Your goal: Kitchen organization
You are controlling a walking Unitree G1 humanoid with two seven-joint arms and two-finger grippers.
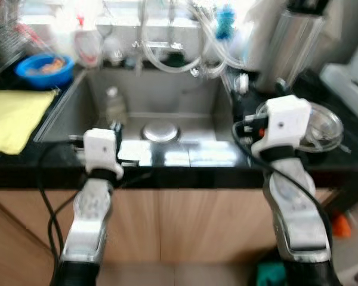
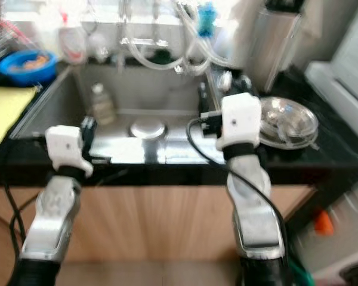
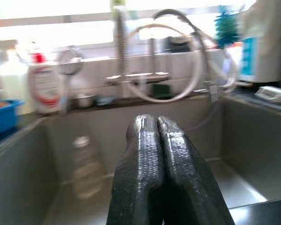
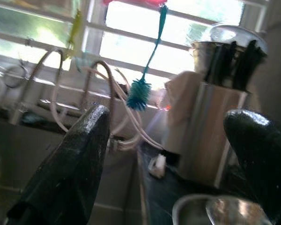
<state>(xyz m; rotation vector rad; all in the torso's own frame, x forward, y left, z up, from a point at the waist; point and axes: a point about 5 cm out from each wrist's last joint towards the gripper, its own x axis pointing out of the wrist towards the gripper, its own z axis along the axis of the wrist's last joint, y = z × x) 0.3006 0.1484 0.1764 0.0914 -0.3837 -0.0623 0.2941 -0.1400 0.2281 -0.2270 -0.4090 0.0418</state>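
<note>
Jaws: left gripper [image 3: 157,140] pressed together, empty, over the sink [image 1: 161,101]. Right gripper [image 4: 178,154] spread wide, empty, above the metal bowl [image 1: 325,125] on the surface [image 1: 346,158].

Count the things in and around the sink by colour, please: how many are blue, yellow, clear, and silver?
Blue: 2, the bowl and the brush.
Yellow: 1, the cloth.
Clear: 1, the bottle in the sink.
Silver: 6, the drain cover, the canister, the metal plate, the metal bowl on it, the small cup and the faucet.
Total: 10.
</note>
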